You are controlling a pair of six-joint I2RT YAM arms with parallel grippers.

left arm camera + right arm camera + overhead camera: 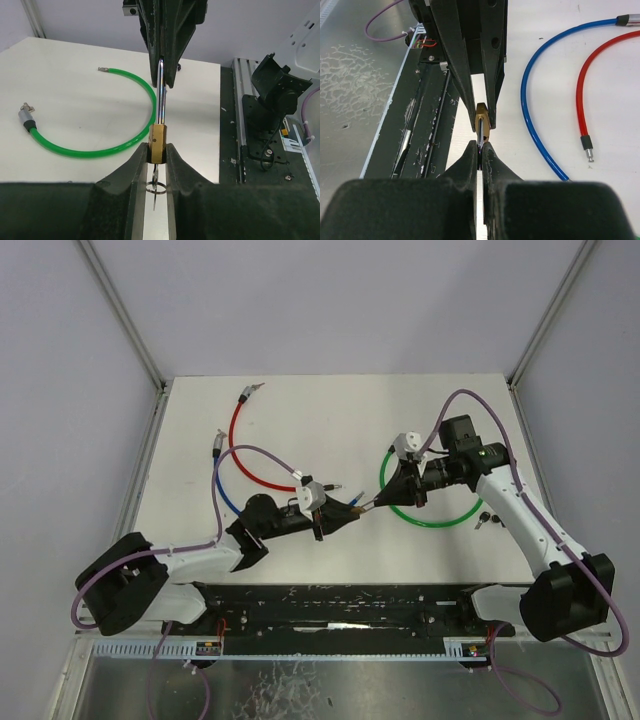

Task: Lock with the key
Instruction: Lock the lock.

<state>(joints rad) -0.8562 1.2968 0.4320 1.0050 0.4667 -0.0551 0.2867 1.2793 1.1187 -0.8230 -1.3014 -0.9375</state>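
The small brass padlock body point(158, 141) hangs clear above the white worktop point(75, 110), pinched between the closed fingers of the left hand point(157, 148). Its chrome shackle point(160, 100) runs straight away from that hand into the right hand point(480, 146), which is clamped shut on it. The lock's long axis therefore lies along the line joining both hands. The thin metal key with its wire ring point(155, 186) projects from the body's opposite end, nearest the left hand, apparently seated in the keyhole.

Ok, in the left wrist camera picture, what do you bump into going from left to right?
Green cable → brass padlock → black arm base.
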